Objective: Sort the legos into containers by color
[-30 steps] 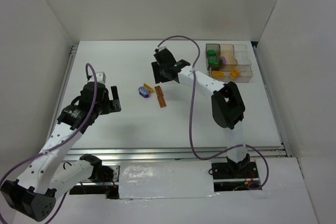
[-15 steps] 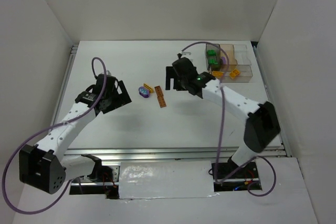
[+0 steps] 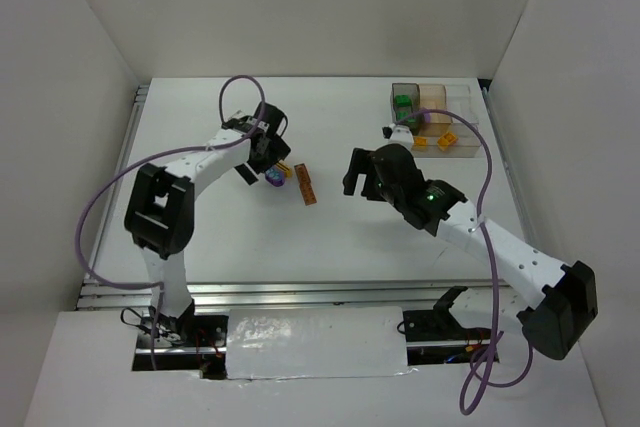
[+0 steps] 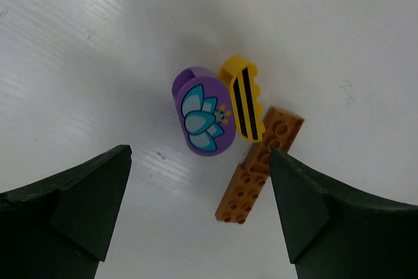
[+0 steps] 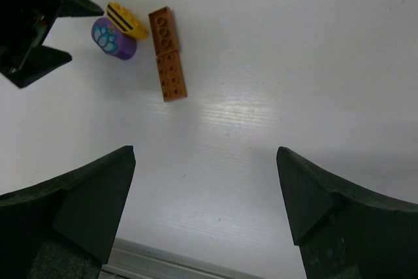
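left claw (image 4: 199, 161) released over purple lego (image 4: 204, 119); right claw (image 5: 206, 155) released; brown lego (image 5: 168, 53) lies long axis near-to-far

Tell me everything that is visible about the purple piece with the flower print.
The purple piece is a small rounded oval of glossy plastic, with a blue-and-white lotus printed on top. It lies flat on the white table, a yellow striped piece touching one long side. The open left end effector hovers above; nothing grips it.
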Robot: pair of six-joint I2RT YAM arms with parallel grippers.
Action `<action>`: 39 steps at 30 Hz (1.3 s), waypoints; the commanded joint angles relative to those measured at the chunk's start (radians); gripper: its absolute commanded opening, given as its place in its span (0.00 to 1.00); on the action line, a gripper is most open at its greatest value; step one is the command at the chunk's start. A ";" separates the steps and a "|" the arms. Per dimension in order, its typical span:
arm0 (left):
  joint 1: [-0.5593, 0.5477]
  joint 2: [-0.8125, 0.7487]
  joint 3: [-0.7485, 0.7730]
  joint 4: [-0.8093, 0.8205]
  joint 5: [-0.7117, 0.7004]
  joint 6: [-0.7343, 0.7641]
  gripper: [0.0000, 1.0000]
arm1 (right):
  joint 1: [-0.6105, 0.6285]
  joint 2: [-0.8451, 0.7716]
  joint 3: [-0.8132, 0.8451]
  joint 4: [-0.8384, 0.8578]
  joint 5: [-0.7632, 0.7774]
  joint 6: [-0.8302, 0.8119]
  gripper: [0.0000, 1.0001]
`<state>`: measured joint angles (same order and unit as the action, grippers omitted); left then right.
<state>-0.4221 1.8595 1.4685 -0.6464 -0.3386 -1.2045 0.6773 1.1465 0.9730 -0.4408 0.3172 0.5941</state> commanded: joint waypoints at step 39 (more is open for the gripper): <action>-0.194 -0.627 -0.329 0.153 0.133 0.025 0.00 | 0.194 -0.134 -0.333 0.706 -0.319 0.059 0.90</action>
<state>-0.5804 1.2804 1.1549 -0.4900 -0.2131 -1.1580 0.8387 0.9997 0.6319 0.1009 -0.0753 0.6285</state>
